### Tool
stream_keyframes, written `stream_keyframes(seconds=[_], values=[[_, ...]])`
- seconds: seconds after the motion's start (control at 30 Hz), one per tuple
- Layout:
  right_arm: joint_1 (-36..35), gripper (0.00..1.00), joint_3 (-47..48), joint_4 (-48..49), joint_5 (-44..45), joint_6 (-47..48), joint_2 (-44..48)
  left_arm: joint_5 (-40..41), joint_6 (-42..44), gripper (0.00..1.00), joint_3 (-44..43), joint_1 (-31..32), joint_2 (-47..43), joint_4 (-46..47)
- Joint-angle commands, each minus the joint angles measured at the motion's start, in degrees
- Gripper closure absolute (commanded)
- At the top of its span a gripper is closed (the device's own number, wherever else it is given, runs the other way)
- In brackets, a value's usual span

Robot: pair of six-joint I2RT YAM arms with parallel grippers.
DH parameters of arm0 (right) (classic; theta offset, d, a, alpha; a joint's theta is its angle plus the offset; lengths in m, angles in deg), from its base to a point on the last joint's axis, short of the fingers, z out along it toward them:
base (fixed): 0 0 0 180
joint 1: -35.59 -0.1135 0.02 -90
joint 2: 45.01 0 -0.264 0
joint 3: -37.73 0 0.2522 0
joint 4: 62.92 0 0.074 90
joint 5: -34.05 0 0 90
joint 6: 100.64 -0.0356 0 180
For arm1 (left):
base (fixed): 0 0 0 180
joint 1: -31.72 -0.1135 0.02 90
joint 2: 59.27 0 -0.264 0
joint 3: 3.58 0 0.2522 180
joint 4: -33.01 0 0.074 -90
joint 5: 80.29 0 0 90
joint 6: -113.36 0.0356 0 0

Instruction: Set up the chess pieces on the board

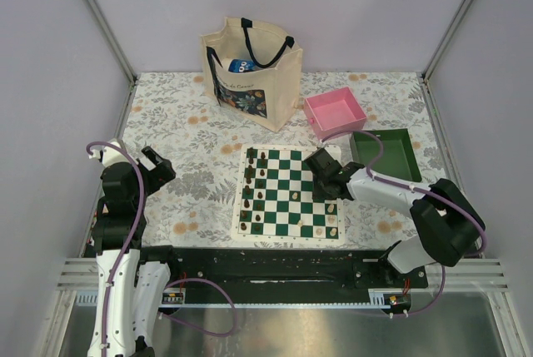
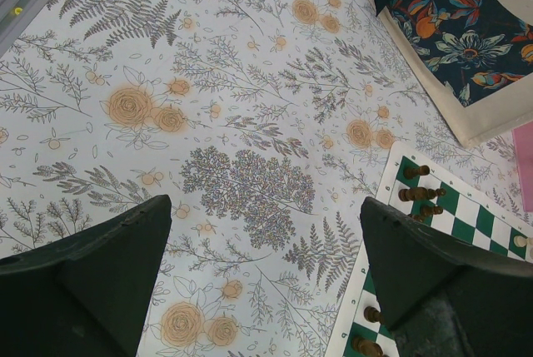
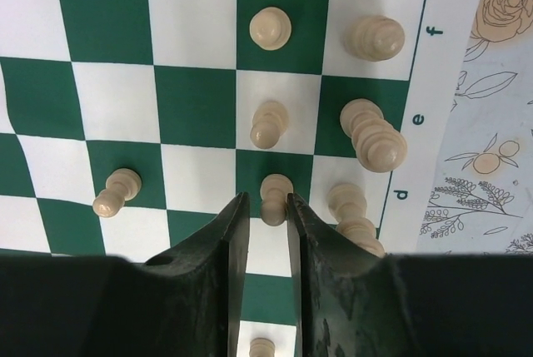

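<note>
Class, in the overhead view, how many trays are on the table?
2. The pink tray lies beyond the board's far right corner. The green tray sits right of the pink one, nearer the arms. The tote bag could hide another.

**Left gripper wide, right gripper nearly closed**

The left arm (image 1: 123,195) is folded upright over its base at the left side. Its wrist is bent forward, and the left gripper (image 2: 265,207) hangs above the tabletop with its dark fingers (image 2: 100,278) spread wide and holding nothing. The right arm (image 1: 391,192) reaches low and leftward from its base, elbow out to the right. The right gripper (image 3: 268,203) points down, and its fingers (image 3: 223,257) stand only a narrow gap apart. A light pawn is between them.
</note>
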Motion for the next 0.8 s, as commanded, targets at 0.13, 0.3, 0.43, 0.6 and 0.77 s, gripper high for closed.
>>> stream_keyframes(seconds=[0.13,0.3,0.43,0.6,0.77], values=[[0.4,0.55,0.3,-0.1,-1.0,1.0,2.9,-1.2,0.1,0.01,-0.1,-0.3,0.4,2.9],[0.4,0.49,0.8,-0.2,-2.5,2.7,8.5,-1.2,0.0,0.01,-0.1,-0.3,0.2,2.9],[0.3,0.45,1.5,1.6,-6.0,5.2,11.9,-1.3,0.0,0.01,-0.3,-0.4,0.2,2.9],[0.3,0.44,2.1,3.8,-9.2,5.9,10.9,-1.3,0.0,0.01,-0.2,-0.4,0.0,2.9],[0.3,0.42,4.1,4.7,-12.7,5.2,5.6,-1.4,0.0,0.01,-0.1,-0.4,0.0,2.9]])
